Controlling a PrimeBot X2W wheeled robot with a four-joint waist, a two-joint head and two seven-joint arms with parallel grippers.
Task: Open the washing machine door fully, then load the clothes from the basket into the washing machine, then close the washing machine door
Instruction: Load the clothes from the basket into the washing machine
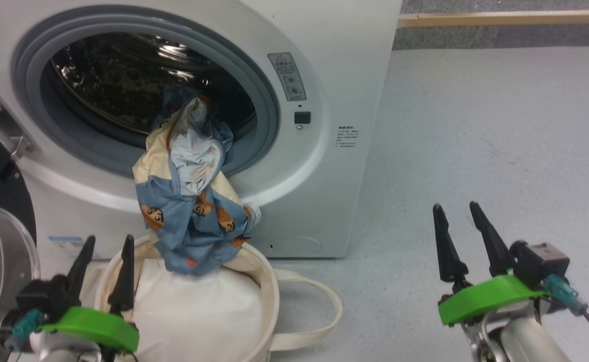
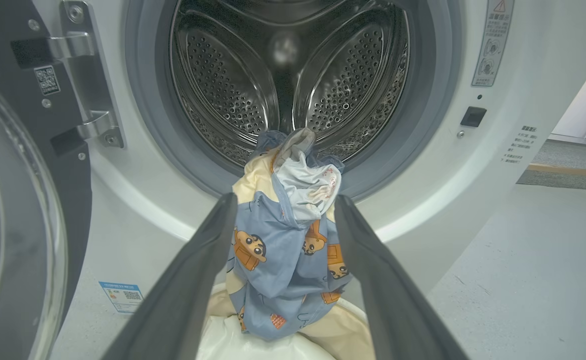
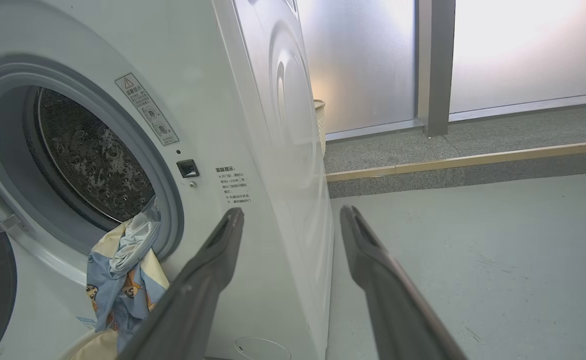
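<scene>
Head view: we see the door (image 1: 3, 251) open left of the washing machine (image 1: 324, 75), clothes (image 1: 189, 211) hanging from its mouth over the basket (image 1: 268, 274). Our left gripper (image 1: 110, 239) and right gripper (image 1: 454, 205) gape empty. We judge that pushing in and closing remain.

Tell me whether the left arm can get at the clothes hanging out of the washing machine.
Probably yes. The left tool stands open and points straight at the clothes, with nothing between them.
</scene>
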